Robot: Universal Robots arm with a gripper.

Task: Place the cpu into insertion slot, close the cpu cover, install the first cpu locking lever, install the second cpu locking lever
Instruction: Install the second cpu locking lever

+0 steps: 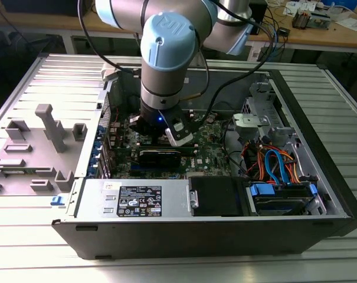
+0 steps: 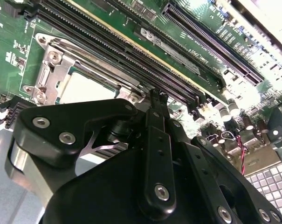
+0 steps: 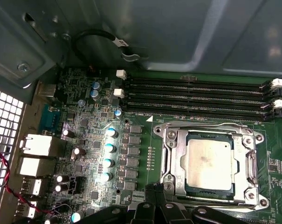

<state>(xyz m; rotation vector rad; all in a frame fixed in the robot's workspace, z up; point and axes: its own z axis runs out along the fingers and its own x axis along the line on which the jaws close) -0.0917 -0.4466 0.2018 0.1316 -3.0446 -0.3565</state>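
Grey slatted benching carries an open computer case (image 1: 320, 177). From the exterior view's left, the board's chip (image 3: 209, 164) sits in its socket (image 3: 210, 161) under the closed cover (image 3: 171, 163), just beside the gripper (image 2: 158, 99), jaws together and empty. Arm (image 1: 166, 53) reaches straight down.

Electronics lab — cluttered workbench (image 1: 320, 29), opened computer case (image 1: 213, 194).

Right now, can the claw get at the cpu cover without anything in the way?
Probably yes. The claw hangs just beside the cpu cover, which lies flat over the cpu. The memory slots sit along the far side, and nothing stands between.
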